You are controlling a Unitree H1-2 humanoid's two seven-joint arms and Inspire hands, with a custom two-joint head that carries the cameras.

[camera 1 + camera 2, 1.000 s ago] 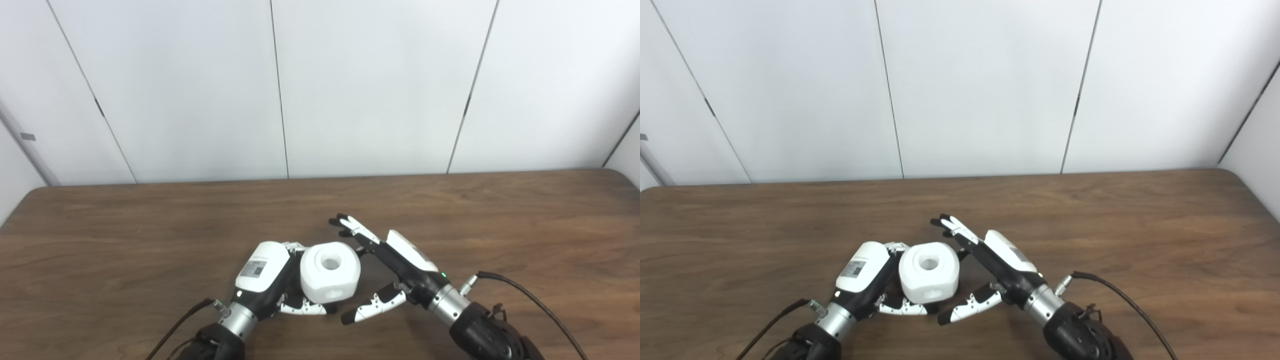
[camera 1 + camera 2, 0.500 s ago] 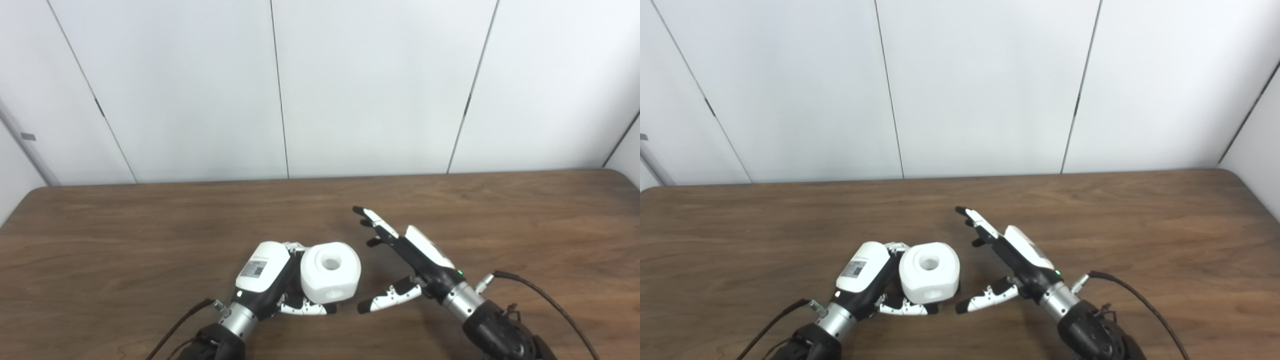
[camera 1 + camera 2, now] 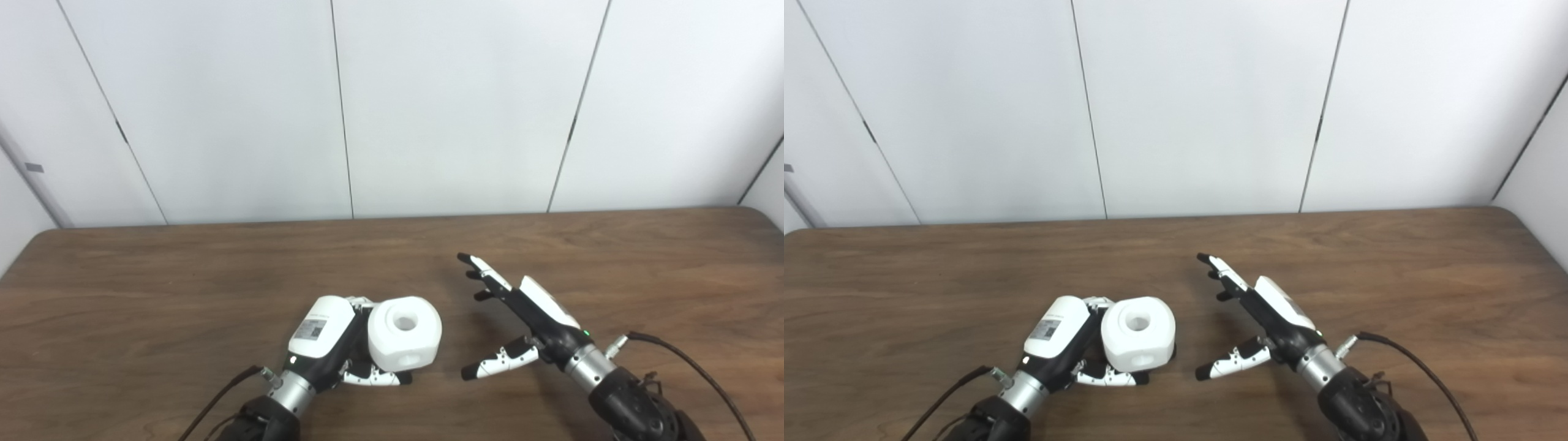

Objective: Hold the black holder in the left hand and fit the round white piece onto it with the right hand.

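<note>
The round white piece, a rounded block with a hole in its top, sits at the table's near middle against my left hand. That hand's fingers and thumb are curled around its lower part. Only a sliver of the black holder shows under the white piece; the rest is hidden. My right hand hovers to the right of the white piece, a clear gap away. It is open, with fingers stretched forward, thumb spread low, and nothing in it.
The brown wooden table reaches back to a white panelled wall. A black cable runs from the right wrist toward the bottom right, and another cable trails from the left wrist.
My right hand has drawn away to the right from the white piece, staying open. The left hand and the white piece have not moved.
</note>
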